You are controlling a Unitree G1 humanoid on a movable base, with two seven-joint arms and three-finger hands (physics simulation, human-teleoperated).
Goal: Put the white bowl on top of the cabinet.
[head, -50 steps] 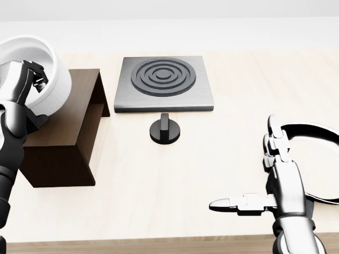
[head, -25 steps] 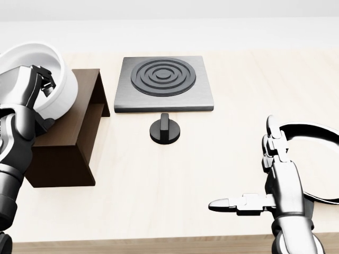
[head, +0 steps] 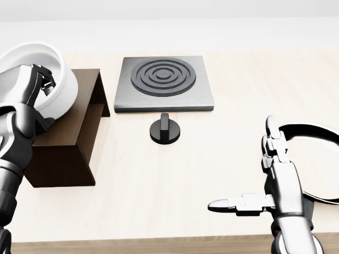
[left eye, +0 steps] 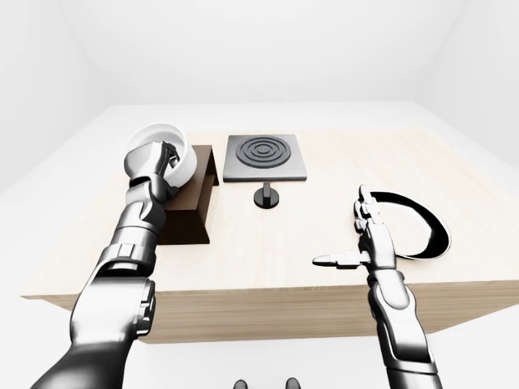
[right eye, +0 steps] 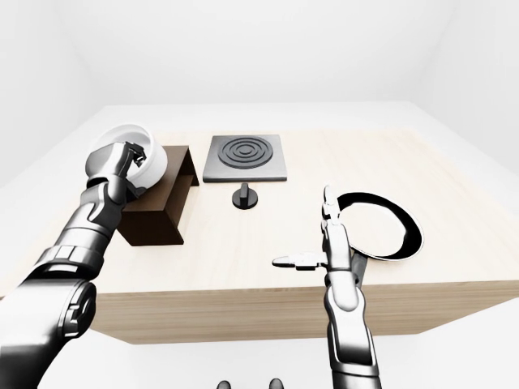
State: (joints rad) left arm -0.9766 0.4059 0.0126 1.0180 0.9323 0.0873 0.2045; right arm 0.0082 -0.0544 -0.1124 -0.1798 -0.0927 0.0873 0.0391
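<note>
Already the white bowl (head: 37,79) is in the left robot hand (head: 29,84), whose fingers curl over its rim and into its hollow, and it hangs tilted over the far left part of the dark brown cabinet (head: 69,137); whether its underside touches the cabinet's top cannot be told. So the coming move turns on a short drop: the flat top lies directly below and slightly right of the bowl, and the bowl probably needs levelling before release. The right robot hand (head: 265,180) hovers wide open over the near right of the tabletop (head: 175,174), well apart, beside a black-rimmed plate (left eye: 426,235). The stove plate (head: 164,82) and its knob (head: 165,129) sit right of the cabinet, clear of the path.
</note>
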